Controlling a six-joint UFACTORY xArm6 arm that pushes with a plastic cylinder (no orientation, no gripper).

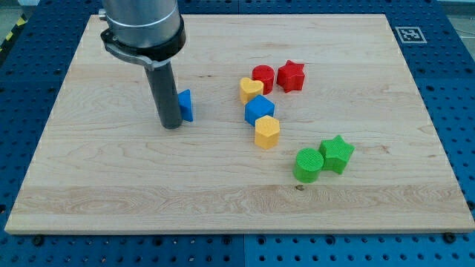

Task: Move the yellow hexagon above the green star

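— any pincer here?
— none, just my tip (171, 124), holding nothing, touching the blue block (185, 104) on its left side. the rod stands upright.
— and the yellow hexagon (266, 132)?
— well right of that blue block, just below the blue cube (260, 110); the green star (337, 153) lies lower right, touching the green cylinder (308, 165).

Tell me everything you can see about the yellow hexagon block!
The yellow hexagon is a small, chunky, matte block, plastic by its look, lying flat on the wooden board. It sits just below the blue cube and seems to touch it. The green star lies apart, toward the view's lower right. My tip is well off to the view's left.
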